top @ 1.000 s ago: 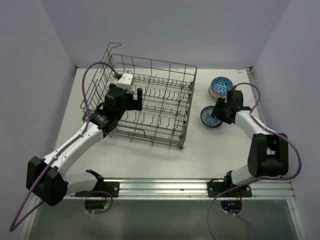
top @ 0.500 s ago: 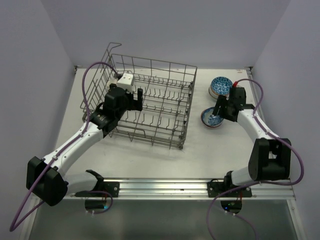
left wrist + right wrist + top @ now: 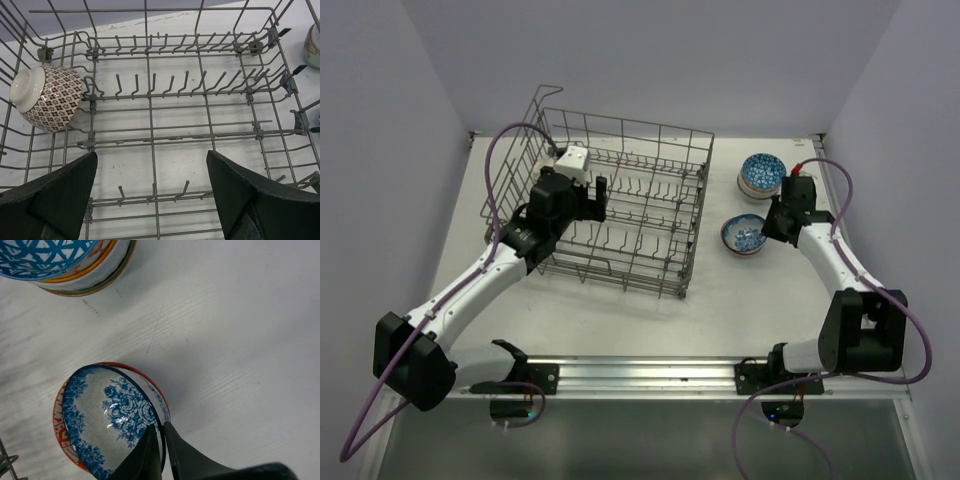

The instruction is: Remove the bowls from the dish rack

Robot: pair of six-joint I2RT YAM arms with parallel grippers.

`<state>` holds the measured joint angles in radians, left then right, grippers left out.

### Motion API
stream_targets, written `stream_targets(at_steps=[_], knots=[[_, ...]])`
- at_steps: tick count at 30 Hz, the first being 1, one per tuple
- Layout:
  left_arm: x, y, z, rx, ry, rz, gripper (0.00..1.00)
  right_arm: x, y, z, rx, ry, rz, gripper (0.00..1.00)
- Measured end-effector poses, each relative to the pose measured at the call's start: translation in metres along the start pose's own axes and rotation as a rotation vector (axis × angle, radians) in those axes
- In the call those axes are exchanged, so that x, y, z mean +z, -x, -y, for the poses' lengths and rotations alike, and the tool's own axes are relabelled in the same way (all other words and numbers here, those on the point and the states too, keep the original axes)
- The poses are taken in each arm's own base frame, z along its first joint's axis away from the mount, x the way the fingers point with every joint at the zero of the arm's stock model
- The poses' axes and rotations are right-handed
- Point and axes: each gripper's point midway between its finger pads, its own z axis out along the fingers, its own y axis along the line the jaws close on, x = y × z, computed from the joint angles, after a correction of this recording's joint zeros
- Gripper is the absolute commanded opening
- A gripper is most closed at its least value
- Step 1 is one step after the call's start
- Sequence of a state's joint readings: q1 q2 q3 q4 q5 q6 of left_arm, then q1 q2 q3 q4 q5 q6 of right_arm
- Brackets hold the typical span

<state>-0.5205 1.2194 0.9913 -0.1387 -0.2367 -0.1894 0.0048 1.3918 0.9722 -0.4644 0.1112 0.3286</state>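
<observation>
The right gripper (image 3: 162,429) has its jaws nearly closed, pinching the rim of the blue-and-white floral ceramic bowl (image 3: 107,415). That bowl sits nested in a red-rimmed bowl on the white table (image 3: 240,315) near the stack of patterned bowls (image 3: 60,260), apparently so unloaded bowls gather in one spot outside the grey wire dish rack (image 3: 148,90). The left gripper (image 3: 151,155) hangs inside the rack, jaws wide open and empty, likely poised for the brown-patterned bowl (image 3: 50,97) lying on its side there.

A robotics lab cell is showing here.
Plain lilac panel walls (image 3: 670,60) are boxing in a white counter (image 3: 620,320); a silver metal rail (image 3: 650,372) is carrying the white-and-black left arm (image 3: 470,290) and right arm (image 3: 835,260).
</observation>
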Motion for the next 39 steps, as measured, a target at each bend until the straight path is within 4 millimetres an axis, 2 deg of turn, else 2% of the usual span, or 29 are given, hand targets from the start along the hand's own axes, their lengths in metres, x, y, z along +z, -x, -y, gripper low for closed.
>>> stream_targets(at_steps=[1,6,25,27,29,31,32,35,39], knots=[[0.000,-0.001,0.000,0.001,-0.001,-0.002,0.94,0.000,0.000,0.001,0.001,-0.003,0.003,0.10],[0.001,-0.002,0.001,0.002,-0.002,-0.008,0.94,0.004,-0.010,0.004,0.010,-0.013,-0.011,0.01],[0.006,-0.010,0.003,0.007,-0.012,-0.033,0.95,0.015,-0.014,0.002,0.030,-0.003,-0.001,0.00],[0.006,-0.010,0.003,0.008,-0.012,-0.034,0.95,0.016,-0.014,0.002,0.031,-0.001,0.000,0.05],[0.006,-0.011,0.003,0.010,-0.012,-0.035,0.97,0.016,-0.014,0.001,0.035,0.001,-0.001,0.20],[0.006,-0.010,0.002,0.013,-0.011,-0.034,0.98,0.016,-0.015,0.001,0.037,0.003,-0.006,0.28],[0.006,-0.010,0.002,0.017,-0.009,-0.034,0.99,0.016,-0.017,0.001,0.037,0.004,-0.012,0.37],[0.007,-0.011,0.000,0.027,0.000,-0.035,1.00,0.014,-0.020,-0.001,0.039,0.014,-0.030,0.52],[0.008,-0.012,-0.003,0.040,0.012,-0.037,1.00,0.009,-0.016,-0.005,0.042,0.031,-0.030,0.64]])
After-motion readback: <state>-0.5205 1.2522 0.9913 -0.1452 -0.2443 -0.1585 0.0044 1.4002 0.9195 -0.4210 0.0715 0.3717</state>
